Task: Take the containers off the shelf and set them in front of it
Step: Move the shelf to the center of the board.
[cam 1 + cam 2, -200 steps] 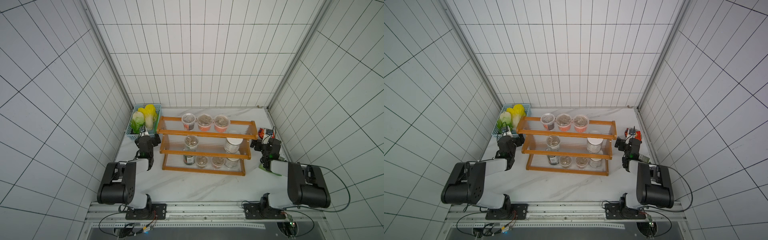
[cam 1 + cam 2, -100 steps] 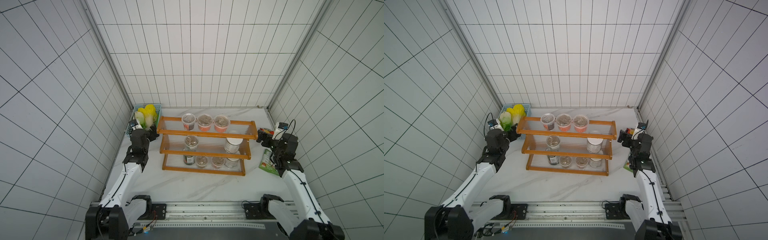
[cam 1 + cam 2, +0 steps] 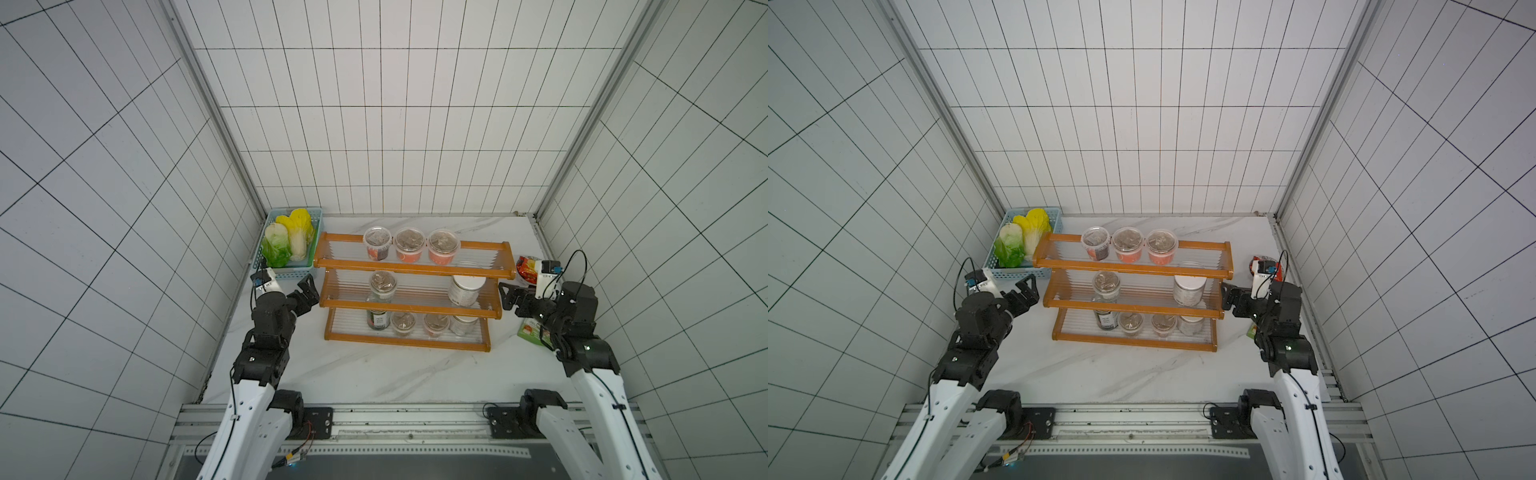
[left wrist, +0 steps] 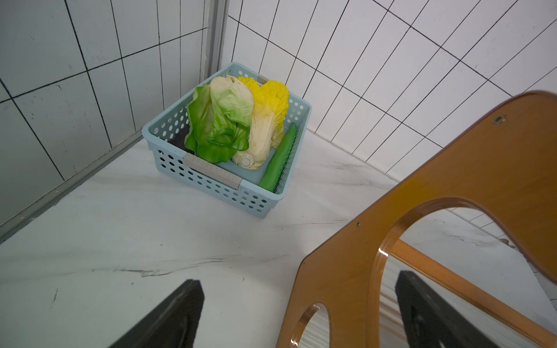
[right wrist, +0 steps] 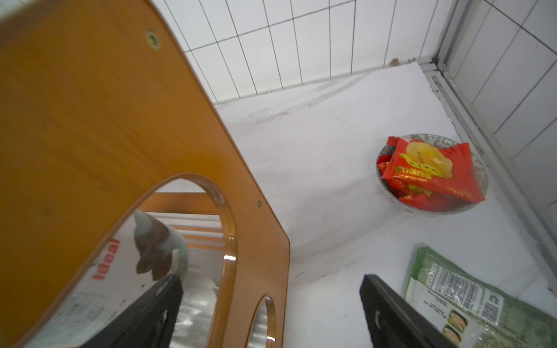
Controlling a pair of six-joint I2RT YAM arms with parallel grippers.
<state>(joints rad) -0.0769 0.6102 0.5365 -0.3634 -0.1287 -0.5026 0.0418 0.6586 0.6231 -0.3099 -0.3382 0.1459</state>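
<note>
Containers (image 3: 411, 243) all sit on the shelf (image 3: 415, 269) (three stepped tiers) on the table (image 3: 374, 374); we see the left end effector (image 3: 309, 290) and right end effector (image 3: 505, 297) both spread wide, empty, beside its opposite end panels.

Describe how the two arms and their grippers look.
Both match: the left arm and right arm have white lower links and black joint housings. The left gripper and right gripper are black, each with two flat fingers. A small white camera block with a blue patch sits on each wrist, trailing thin black cables.
</note>
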